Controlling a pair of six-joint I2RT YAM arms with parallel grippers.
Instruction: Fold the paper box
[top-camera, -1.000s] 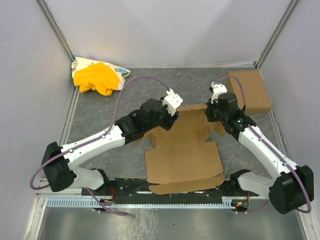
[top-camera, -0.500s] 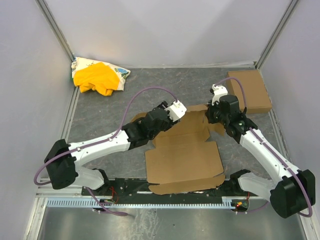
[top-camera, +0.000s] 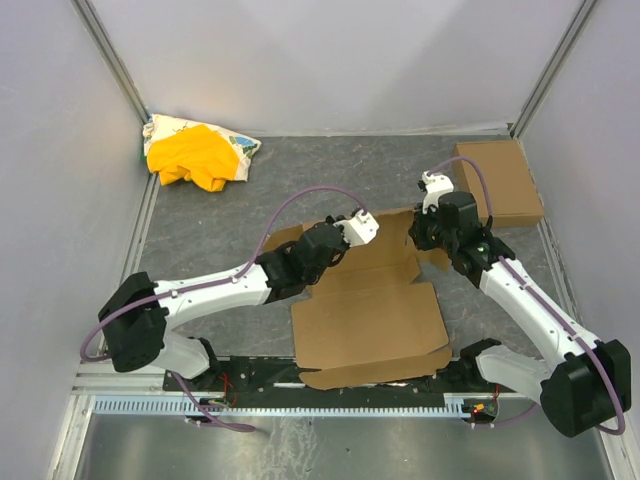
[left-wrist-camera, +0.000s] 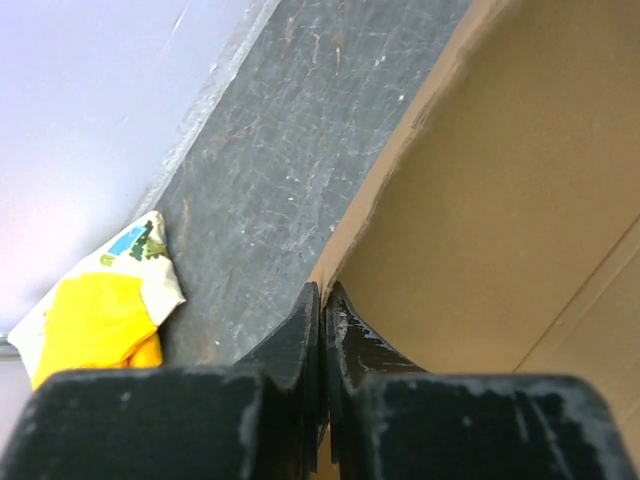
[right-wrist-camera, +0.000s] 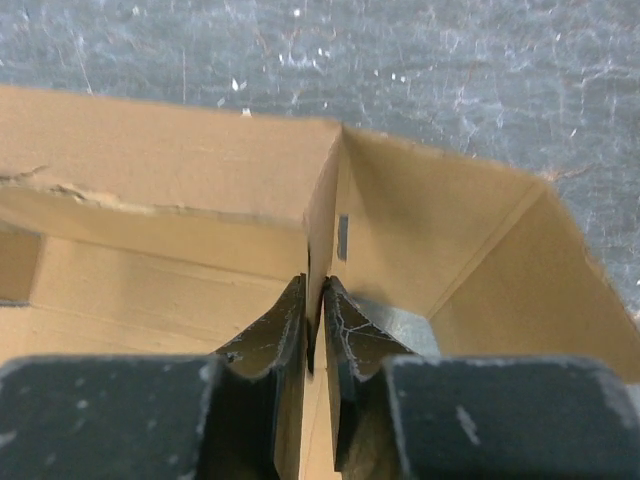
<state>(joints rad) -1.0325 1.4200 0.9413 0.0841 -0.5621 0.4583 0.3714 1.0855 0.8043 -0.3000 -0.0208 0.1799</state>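
Observation:
The paper box (top-camera: 370, 320) is a brown cardboard sheet lying mostly flat in the middle of the table, with its far flaps raised. My left gripper (top-camera: 345, 238) is at the far left flap. In the left wrist view the left gripper (left-wrist-camera: 322, 292) is shut, pinching the edge of the paper box (left-wrist-camera: 500, 200). My right gripper (top-camera: 422, 236) is at the far right corner. In the right wrist view the right gripper (right-wrist-camera: 315, 285) is shut on an upright flap of the paper box (right-wrist-camera: 150, 160), which stands between its fingers.
A smaller folded brown box (top-camera: 500, 182) sits at the back right by the wall. At the back left lies a yellow cloth on a printed bag (top-camera: 195, 155), and the yellow cloth (left-wrist-camera: 95, 330) shows in the left wrist view too. Walls close off three sides.
My left arm has moved lower along the far flap, and its jaws have gone from open to shut on the edge. The right arm has barely moved.

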